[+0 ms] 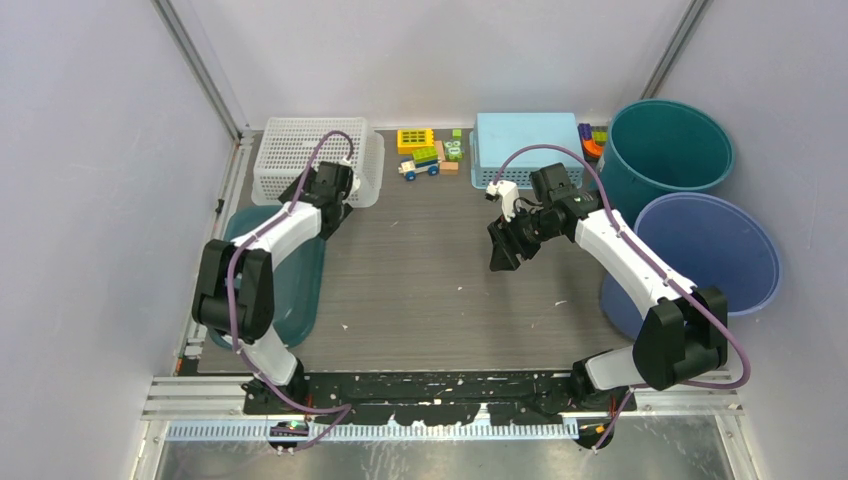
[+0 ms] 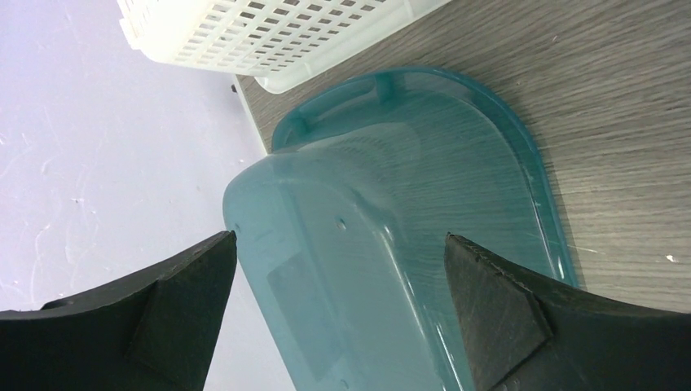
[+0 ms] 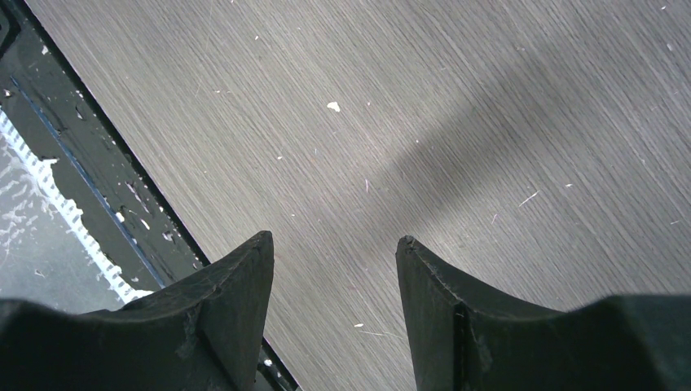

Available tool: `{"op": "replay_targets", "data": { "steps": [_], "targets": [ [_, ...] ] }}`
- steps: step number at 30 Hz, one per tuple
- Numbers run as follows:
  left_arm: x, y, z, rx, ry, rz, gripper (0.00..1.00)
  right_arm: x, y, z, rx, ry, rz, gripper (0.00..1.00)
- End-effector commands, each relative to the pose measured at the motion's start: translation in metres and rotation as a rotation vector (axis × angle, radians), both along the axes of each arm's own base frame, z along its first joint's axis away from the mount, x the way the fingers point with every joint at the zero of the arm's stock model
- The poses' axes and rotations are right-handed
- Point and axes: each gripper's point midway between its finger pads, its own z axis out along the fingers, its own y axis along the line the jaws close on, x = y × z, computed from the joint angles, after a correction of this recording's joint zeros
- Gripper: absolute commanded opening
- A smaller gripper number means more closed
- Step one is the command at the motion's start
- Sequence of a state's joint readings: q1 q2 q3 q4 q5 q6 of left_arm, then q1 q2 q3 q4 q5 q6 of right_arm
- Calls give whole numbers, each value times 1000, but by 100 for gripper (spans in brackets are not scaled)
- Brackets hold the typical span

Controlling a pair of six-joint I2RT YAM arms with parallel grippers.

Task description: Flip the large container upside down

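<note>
Wood-grain table (image 1: 430, 290), white basket (image 1: 290, 155) beside teal container (image 2: 383, 244)

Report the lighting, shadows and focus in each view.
Top external: even, diffuse light, no glare, and only faint shadows of the arms on the table. Left wrist: sharp, and the wood grain shows through the translucent teal container, with mild sheen along its rim. Right wrist: a broad soft shadow band crosses the tabletop diagonally, and the small specks stay crisp.
</note>
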State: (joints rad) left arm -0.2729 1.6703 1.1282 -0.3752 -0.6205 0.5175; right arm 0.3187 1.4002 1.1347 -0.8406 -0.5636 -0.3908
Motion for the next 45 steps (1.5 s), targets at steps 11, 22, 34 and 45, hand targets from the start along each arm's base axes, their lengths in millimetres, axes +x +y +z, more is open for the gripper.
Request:
{"op": "replay_targets", "data": {
  "steps": [11,22,34,45],
  "targets": [
    [18,-7,23,-77,-80,-9,100,4,2,11,22,-53,9,61],
    [-51,-99,104,-474,-108,-306,100,18,-18,68,-46,-237,-72,62],
    [-158,-121,108,-694,-42,-574,100,43,-111,170,-354,-611,-466,100],
    [-209,-128,90,-777,-88,-727,100,66,-181,234,-564,-743,-717,100]
  ]
}}
